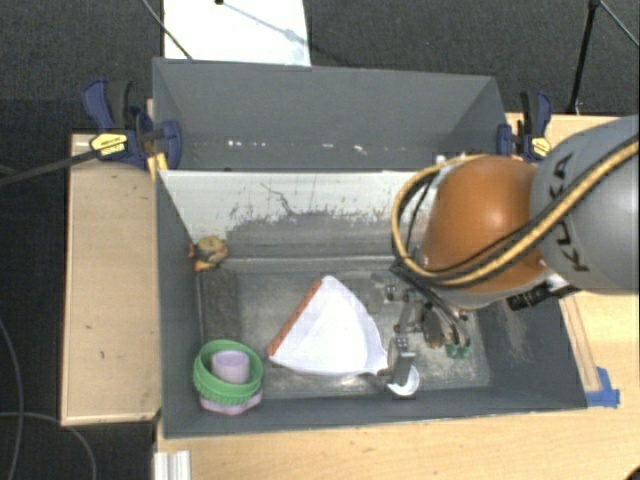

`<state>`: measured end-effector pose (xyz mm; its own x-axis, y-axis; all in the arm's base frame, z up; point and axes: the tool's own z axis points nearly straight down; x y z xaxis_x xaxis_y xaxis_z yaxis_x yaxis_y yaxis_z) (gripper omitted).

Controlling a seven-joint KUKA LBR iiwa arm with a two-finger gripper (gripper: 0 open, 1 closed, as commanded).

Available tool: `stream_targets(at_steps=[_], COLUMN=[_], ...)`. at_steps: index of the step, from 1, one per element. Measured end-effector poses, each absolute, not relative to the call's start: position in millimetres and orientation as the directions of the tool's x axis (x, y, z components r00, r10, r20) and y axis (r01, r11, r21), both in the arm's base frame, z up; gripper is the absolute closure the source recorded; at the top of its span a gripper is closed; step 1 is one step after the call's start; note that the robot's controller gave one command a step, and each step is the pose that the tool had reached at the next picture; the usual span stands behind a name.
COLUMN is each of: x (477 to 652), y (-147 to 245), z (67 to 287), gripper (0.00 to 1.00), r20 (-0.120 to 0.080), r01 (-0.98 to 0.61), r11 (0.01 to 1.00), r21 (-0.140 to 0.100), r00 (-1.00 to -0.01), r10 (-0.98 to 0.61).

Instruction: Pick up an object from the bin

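1. Front left, I see a green ring (228,373) with a lilac core.
2. My gripper (402,376) sits low just right of the white, orange-edged cloth (330,336) mid-bin; open or closed, I cannot tell.
3. Far left corner: a small brown lump (209,251).

The bin (320,108) is grey. The folded cloth (332,336) is white with an orange edge. The ring (205,373) is green, lilac inside.

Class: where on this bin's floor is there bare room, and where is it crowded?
Bare: the floor between the dark grey block and the white cloth. Crowded: cloth's right edge, where the claw is.
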<state>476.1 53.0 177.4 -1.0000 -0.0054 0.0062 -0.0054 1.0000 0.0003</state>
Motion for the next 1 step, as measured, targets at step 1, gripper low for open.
stream_targets(at_steps=[1], x=[477.7], y=[52.7], z=[181.7], gripper=[0.00], r20=[-0.002], r01=[-0.003], r11=[1.000], r21=[0.001], r00=[-1.000], r10=[-0.003])
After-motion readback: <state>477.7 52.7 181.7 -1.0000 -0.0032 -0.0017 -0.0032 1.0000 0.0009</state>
